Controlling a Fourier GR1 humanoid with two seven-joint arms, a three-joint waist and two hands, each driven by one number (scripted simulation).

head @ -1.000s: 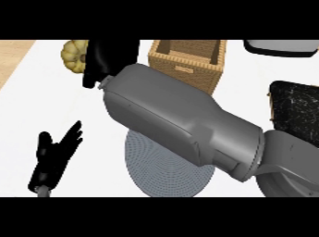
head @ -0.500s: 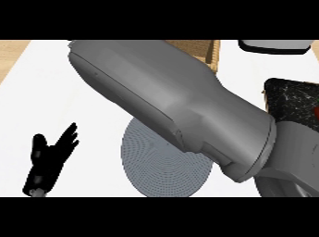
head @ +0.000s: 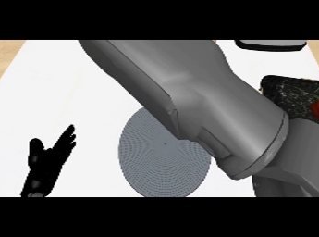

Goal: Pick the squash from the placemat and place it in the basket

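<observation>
White worktop, round grey placemat bare | left robot hand resting, fingers apart | right robot hand hidden, state unknowable | risk: forearm-blocked view, squash misses basket.

We are seeing bright, even light washing the white worktop. The grey forearm is showing soft shading along its underside, and nothing is casting hard shadows or glaring.

Placemat perhaps partly beneath forearm; left hand leftward
</observation>
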